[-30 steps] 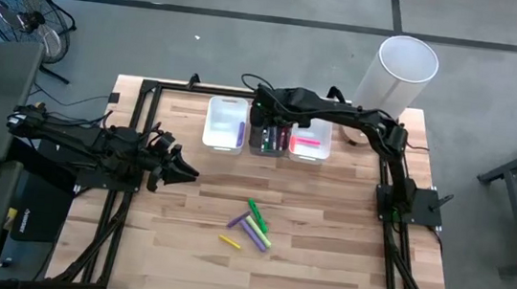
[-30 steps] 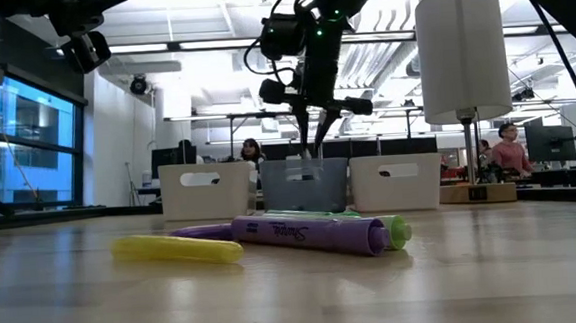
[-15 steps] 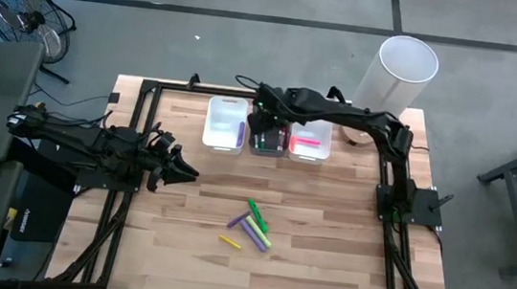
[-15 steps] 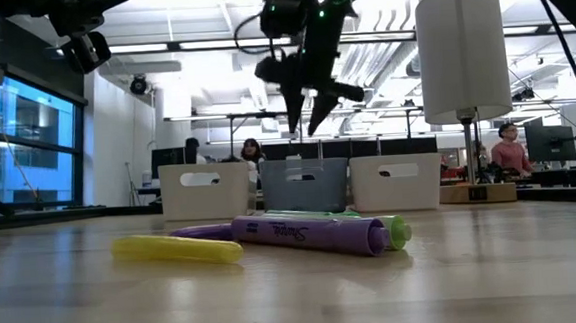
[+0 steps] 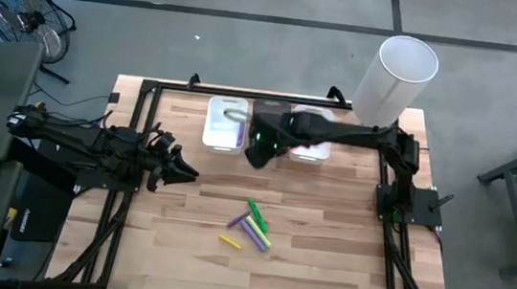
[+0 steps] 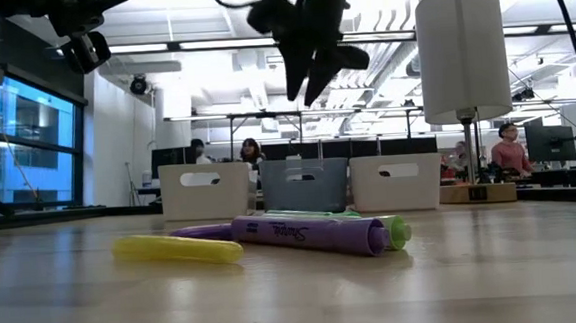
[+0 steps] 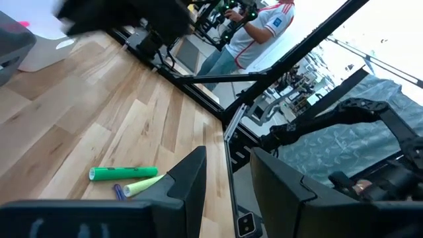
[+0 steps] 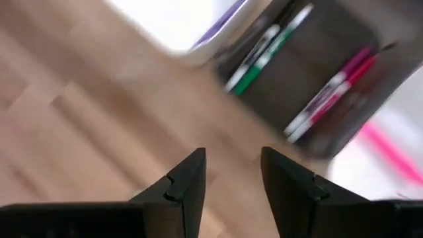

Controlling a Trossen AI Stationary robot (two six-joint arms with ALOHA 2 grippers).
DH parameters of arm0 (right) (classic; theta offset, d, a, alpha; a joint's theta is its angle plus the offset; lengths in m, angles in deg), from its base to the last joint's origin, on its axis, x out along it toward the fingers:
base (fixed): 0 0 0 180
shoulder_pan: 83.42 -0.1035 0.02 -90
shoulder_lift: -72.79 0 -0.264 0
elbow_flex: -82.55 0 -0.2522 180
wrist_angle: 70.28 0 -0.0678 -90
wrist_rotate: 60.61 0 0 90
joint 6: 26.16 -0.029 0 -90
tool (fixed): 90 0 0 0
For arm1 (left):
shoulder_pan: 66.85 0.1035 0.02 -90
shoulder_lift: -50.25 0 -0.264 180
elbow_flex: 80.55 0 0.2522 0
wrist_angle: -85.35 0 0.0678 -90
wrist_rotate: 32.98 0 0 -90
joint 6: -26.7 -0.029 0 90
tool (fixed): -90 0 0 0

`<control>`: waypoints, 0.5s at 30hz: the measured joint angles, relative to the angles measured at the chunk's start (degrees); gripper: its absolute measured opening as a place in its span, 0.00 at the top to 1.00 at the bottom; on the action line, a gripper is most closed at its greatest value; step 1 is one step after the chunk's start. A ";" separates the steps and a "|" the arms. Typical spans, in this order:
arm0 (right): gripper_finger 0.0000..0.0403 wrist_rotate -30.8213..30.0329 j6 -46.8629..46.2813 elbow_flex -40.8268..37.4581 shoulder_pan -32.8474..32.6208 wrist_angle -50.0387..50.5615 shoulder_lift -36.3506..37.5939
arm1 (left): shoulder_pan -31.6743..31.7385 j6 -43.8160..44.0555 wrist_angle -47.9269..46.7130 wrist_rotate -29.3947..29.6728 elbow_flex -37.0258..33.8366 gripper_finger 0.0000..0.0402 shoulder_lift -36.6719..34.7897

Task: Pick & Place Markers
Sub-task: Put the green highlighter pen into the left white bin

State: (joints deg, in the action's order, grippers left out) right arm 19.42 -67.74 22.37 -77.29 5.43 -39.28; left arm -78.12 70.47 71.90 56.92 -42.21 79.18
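Several markers lie loose in a small heap on the table: a green one (image 5: 256, 211), purple ones (image 5: 252, 228) and a yellow one (image 5: 229, 242); in the low view the purple marker (image 6: 307, 233) lies in front with the yellow one (image 6: 176, 249) beside it. More markers lie in the dark middle bin (image 8: 317, 79): green, pink and red ones. My right gripper (image 5: 257, 154) hangs open and empty above the table just near of the bins, high in the low view (image 6: 308, 75). My left gripper (image 5: 187, 169) waits open at the table's left, holding nothing.
Three bins stand in a row at the far side: a white one (image 5: 225, 122) with a purple marker, the dark middle one, a white one (image 5: 311, 150) with a pink marker. A white cylinder (image 5: 395, 77) stands at the far right corner. People sit in the room behind.
My right gripper has risen out of the dark middle bin and drawn back toward the near edge, now over bare table in front of the bins. It stays open and empty. The loose markers have not moved.
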 joint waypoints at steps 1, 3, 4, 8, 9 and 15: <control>0.67 0.07 -1.05 0.00 -1.14 0.12 -0.06 | -0.01 0.00 0.00 0.01 0.00 0.71 0.02; 0.67 0.25 -2.92 0.00 -3.31 0.62 -0.11 | -0.02 0.00 0.00 0.01 0.00 0.71 0.02; 0.67 0.18 -3.95 0.00 -4.35 0.78 -0.12 | -0.02 0.00 0.02 0.01 0.00 0.71 0.02; 0.67 0.46 -7.56 0.00 -8.12 0.76 -0.13 | -0.01 -0.22 0.02 0.01 0.00 0.71 0.02; 0.67 0.57 -8.42 0.00 -9.01 0.78 -0.15 | -0.01 -0.24 0.01 0.01 0.00 0.71 0.02; 0.65 -0.22 -13.31 0.00 -13.10 0.80 -0.18 | 0.00 -0.43 0.02 0.02 0.00 0.71 0.02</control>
State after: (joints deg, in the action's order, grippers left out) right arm 19.20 -81.05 22.37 -90.39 6.22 -39.45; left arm -78.12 70.04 71.93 56.93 -42.21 79.20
